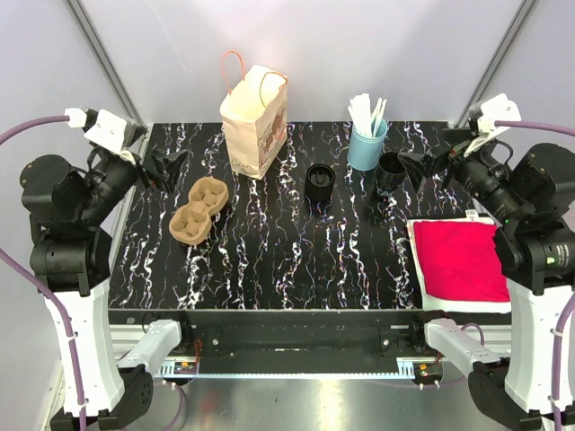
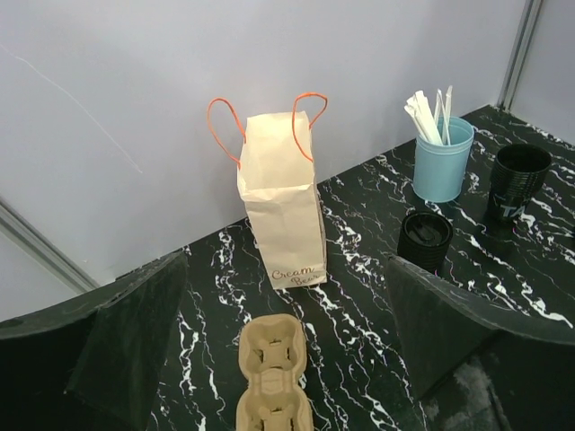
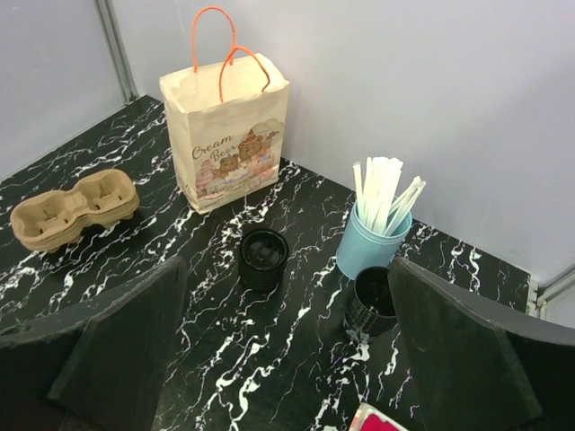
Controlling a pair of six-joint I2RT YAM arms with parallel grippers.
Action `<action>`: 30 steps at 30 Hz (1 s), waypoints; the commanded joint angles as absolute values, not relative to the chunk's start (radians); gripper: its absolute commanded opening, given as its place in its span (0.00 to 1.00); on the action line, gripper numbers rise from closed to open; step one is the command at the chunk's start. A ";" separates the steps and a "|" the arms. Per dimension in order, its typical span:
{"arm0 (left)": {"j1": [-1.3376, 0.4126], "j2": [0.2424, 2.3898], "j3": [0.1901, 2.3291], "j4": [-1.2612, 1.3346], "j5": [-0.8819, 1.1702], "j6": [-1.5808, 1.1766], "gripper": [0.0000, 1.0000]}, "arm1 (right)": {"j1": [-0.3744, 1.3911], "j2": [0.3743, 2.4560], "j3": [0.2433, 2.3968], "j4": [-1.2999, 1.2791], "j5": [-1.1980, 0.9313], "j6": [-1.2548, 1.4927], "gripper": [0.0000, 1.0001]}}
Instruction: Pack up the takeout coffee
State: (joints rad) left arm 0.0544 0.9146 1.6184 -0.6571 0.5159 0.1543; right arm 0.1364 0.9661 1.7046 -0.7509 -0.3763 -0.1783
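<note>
Hovering with my left gripper and right gripper both wide and empty, I judge packing not yet begun: next, a cup from the black stack beside the blue cup needs an upright grasp into the tray toward the left edge.

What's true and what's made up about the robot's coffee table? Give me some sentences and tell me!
The paper bag stands upright. True.
The cardboard cup carrier holds a cup. False: both its pockets are empty.
The blue cup holds white sticks. True.
The red cloth lies under the paper bag. False: it lies far from the bag, on the right side.
Both grippers are shut. False: the left gripper and right gripper are open, holding nothing.
</note>
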 commanded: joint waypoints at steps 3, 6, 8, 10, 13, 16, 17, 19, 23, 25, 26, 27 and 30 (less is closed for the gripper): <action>0.057 0.939 1.574 -0.612 0.543 0.196 0.99 | 0.132 0.991 1.677 -0.649 -0.282 -0.167 1.00; 0.054 0.953 1.537 -0.603 0.525 0.210 0.99 | 0.132 1.009 1.657 -0.620 -0.227 -0.167 1.00; 0.051 0.960 1.513 -0.600 0.502 0.227 0.99 | 0.130 1.022 1.638 -0.606 -0.195 -0.178 1.00; 0.048 0.973 1.497 -0.598 0.473 0.248 0.99 | 0.133 1.032 1.622 -0.585 -0.163 -0.178 1.00; 0.045 0.983 1.456 -0.589 0.446 0.270 0.99 | 0.132 1.048 1.599 -0.563 -0.129 -0.186 1.00; 0.041 0.996 1.413 -0.575 0.423 0.281 0.99 | 0.132 1.068 1.582 -0.563 -0.109 -0.205 1.00; 0.040 1.000 1.387 -0.571 0.425 0.284 0.99 | 0.133 1.072 1.577 -0.563 -0.103 -0.210 1.00; 0.040 1.003 1.359 -0.548 0.429 0.291 0.99 | 0.132 1.081 1.565 -0.560 -0.080 -0.221 1.00; 0.040 1.008 1.272 -0.512 0.463 0.310 0.99 | 0.132 1.101 1.548 -0.568 -0.063 -0.236 1.00; 0.037 1.009 1.237 -0.492 0.466 0.318 0.99 | 0.133 1.123 1.548 -0.583 -0.058 -0.241 1.00; 0.038 1.006 1.224 -0.485 0.472 0.321 0.99 | 0.132 1.132 1.551 -0.600 -0.057 -0.242 1.00; 0.038 1.003 1.212 -0.473 0.474 0.328 0.99 | 0.132 1.152 1.557 -0.609 -0.058 -0.245 1.00; 0.037 0.991 1.160 -0.448 0.491 0.333 0.99 | 0.133 1.190 1.562 -0.630 -0.049 -0.252 1.00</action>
State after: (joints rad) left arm 0.0406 1.0103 1.2003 -0.5507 0.4606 0.3038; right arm 0.1360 1.1442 1.5490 -0.6178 -0.0864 -0.2283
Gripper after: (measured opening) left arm 0.987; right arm 0.994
